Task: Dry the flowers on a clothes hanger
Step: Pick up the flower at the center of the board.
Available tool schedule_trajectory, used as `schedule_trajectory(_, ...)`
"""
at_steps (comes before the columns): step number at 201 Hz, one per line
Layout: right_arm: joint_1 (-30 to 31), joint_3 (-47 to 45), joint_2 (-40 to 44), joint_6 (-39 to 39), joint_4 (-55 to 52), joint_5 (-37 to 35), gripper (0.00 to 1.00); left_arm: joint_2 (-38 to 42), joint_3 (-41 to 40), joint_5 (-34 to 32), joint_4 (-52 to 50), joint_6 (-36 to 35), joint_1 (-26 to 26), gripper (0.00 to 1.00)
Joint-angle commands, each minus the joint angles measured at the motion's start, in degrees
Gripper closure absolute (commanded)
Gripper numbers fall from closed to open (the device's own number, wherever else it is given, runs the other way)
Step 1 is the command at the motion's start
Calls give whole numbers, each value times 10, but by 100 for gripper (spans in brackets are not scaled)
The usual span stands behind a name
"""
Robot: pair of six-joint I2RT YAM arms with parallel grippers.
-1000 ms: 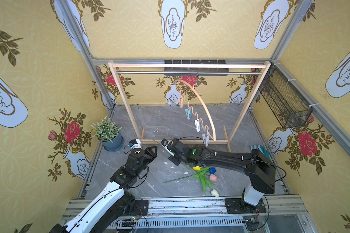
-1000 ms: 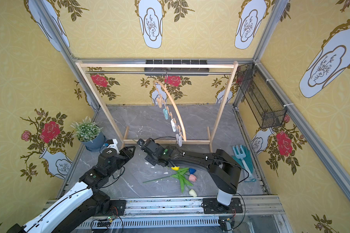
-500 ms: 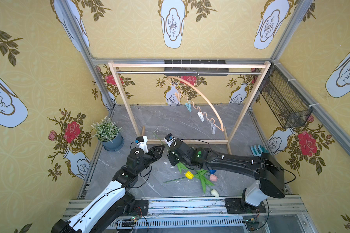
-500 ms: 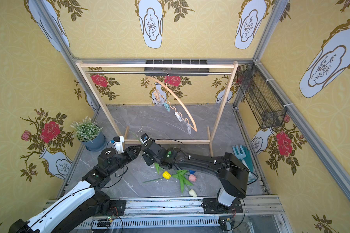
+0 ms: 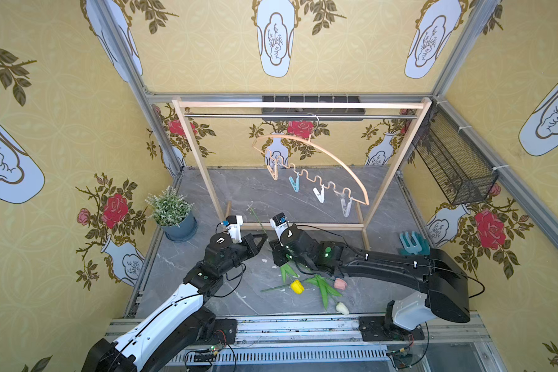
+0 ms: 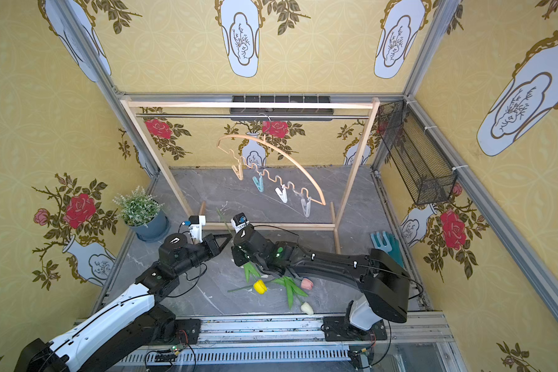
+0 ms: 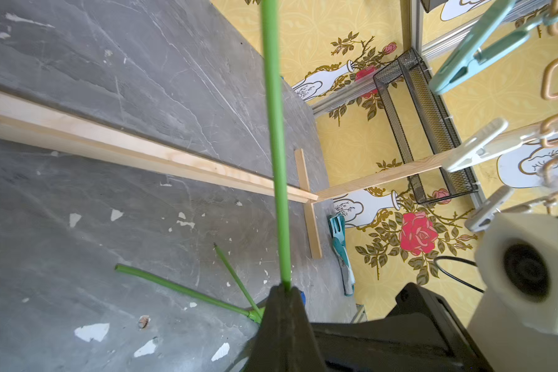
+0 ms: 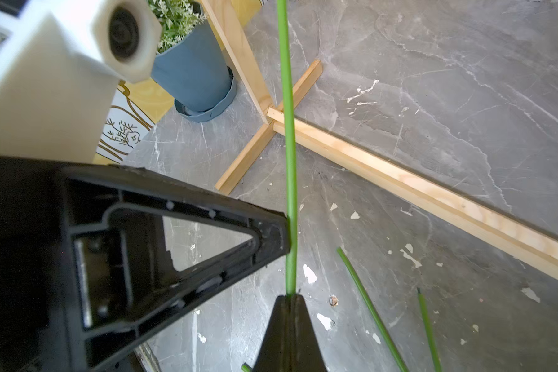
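My right gripper (image 8: 290, 296) is shut on a long green flower stem (image 8: 287, 112) that stands nearly upright. My left gripper (image 7: 285, 288) is shut on the same stem (image 7: 276, 128), a little farther up it. In both top views the two grippers (image 5: 264, 236) (image 5: 273, 254) meet in front of the rack, and this flower's yellow head hangs below the right one. Pink and white (image 5: 342, 308) tulips lie on the floor by the right arm. The clothes hanger (image 5: 319, 151) hangs tilted from the rail, its clips (image 5: 318, 195) holding nothing.
A wooden rack frame (image 5: 297, 104) spans the back, with its base bar (image 5: 319, 225) just beyond the grippers. A potted plant (image 5: 171, 212) stands at the left. A wire basket (image 5: 455, 167) hangs on the right wall above a teal hand fork.
My left gripper moved in toward the right one and closed on the stem. The right gripper brought the stem upright. The hanger turned on the rail, and the yellow tulip moved with the right gripper.
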State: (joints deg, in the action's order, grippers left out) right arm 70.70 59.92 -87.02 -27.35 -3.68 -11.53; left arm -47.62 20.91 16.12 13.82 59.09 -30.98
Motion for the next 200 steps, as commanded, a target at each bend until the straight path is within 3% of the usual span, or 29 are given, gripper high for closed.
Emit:
schedule_trajectory(1, 1, -22, 23, -35, 61, 13, 100, -16, 2, 10, 38, 3, 1, 100)
schedule_trajectory(76, -14, -87, 75, -81, 111, 31, 100, -52, 14, 42, 80, -11, 2, 100)
schedule_trajectory(83, -16, -88, 76, -82, 113, 34, 100, -54, 16, 50, 82, -15, 1, 89)
schedule_trajectory(96, -21, -87, 76, -82, 113, 42, 100, -57, 19, 59, 82, -19, 1, 59)
schedule_trajectory(109, -26, -85, 74, -85, 112, 48, 100, -58, 18, 66, 89, -22, 2, 50)
schedule_trajectory(200, -55, -99, 85, -122, 118, 84, 100, -64, 12, 72, 100, -20, 1, 52)
